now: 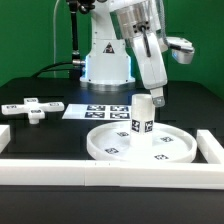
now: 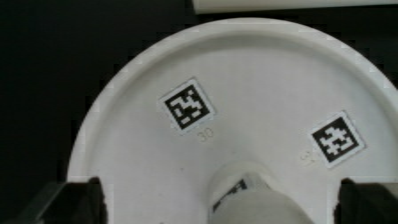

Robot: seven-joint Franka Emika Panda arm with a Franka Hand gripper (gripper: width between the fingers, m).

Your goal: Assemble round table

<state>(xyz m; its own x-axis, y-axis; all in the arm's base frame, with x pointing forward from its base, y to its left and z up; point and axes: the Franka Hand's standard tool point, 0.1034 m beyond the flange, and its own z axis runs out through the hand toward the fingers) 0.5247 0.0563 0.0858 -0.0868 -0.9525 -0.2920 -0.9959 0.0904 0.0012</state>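
The large rimmed round disc (image 1: 105, 150) lies flat on the black table, tags facing up. The short thick cylinder leg (image 1: 142, 114) stands upright at the disc's middle. My gripper (image 1: 158, 100) hangs just above and beside the leg's top, towards the exterior view's right. In the wrist view the disc (image 2: 267, 70) fills the picture and the leg's top (image 2: 253, 198) sits between my fingers. My gripper (image 2: 226, 210) is open, its dark fingers (image 2: 79, 205) stand wide apart and do not touch the leg. The cross-shaped foot (image 1: 31, 108) lies apart at the exterior view's left.
The marker board (image 1: 100, 110) lies behind the disc, in front of the robot base (image 1: 108, 62). A long white rail (image 1: 110, 173) runs along the front, with short rail ends at the exterior view's left (image 1: 5, 135) and right (image 1: 208, 146).
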